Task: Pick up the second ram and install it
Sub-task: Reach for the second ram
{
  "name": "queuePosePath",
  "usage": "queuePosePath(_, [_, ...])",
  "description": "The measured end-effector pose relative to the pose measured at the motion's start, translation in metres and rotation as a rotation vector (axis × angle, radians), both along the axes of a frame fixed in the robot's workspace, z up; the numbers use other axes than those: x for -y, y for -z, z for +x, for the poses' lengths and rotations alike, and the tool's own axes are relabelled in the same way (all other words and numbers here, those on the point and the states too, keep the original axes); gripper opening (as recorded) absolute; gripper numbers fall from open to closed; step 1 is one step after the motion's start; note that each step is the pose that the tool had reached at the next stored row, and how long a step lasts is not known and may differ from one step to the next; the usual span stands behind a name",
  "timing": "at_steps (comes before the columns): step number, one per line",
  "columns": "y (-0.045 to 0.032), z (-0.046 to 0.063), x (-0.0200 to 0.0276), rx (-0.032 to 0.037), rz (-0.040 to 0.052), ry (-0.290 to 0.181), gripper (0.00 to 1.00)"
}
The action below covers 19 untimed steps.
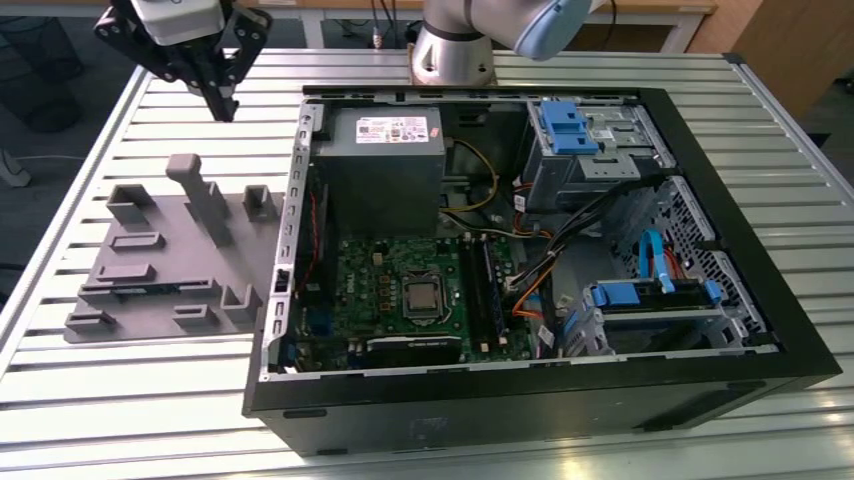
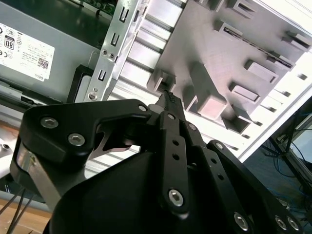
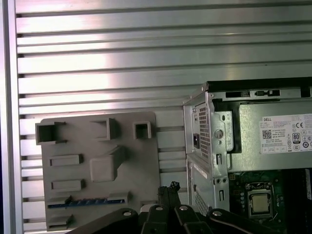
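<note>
- The second ram point(image 3: 87, 201) is sitting sunk in a long slot of the grey tray point(image 3: 73, 146). Just its thin blue-green edge is showing in the first wrist view, with its chips and label hidden in the slot.
- In the exterior view the tray point(image 1: 167, 225) is lying on the bench point(image 1: 147, 400) near the edge at the exterior view's left. The stick itself is too hard to make out among the tray's raised blocks there.
- The arm is being cut off by the upper edge of the exterior view.
- The gripper point(image 1: 223, 100) is hanging over the bench's far corner on the exterior view's left, apart from the tray and beside the open computer case point(image 1: 534, 400).
- In the second wrist view the gripper's black body is covering much of the picture. Its tip point(image 3: 168, 190) is showing just off the tray's edge, between the tray and the case wall.
- The fingers point(image 2: 174, 141) are pressing together to a single point point(image 2: 168, 100). They are pinching nothing and touching neither the ram nor the tray.
- Inside the case, the grey power supply point(image 1: 380, 170) is sitting toward the bench's far edge.
- The green motherboard point(image 1: 380, 270) is lying below it, with cables and the case wall hiding parts of it.
</note>
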State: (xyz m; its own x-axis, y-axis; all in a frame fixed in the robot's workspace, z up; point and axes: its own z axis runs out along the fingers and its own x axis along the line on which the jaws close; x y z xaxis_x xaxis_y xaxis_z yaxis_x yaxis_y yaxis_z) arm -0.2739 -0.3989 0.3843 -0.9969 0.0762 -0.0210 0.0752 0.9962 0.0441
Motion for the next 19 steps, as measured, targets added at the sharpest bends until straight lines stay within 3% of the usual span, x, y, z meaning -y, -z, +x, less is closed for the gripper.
queuePosePath(19, [0.0009, -0.014, 0.0, 0.0001, 0.0001, 0.0, 0.11])
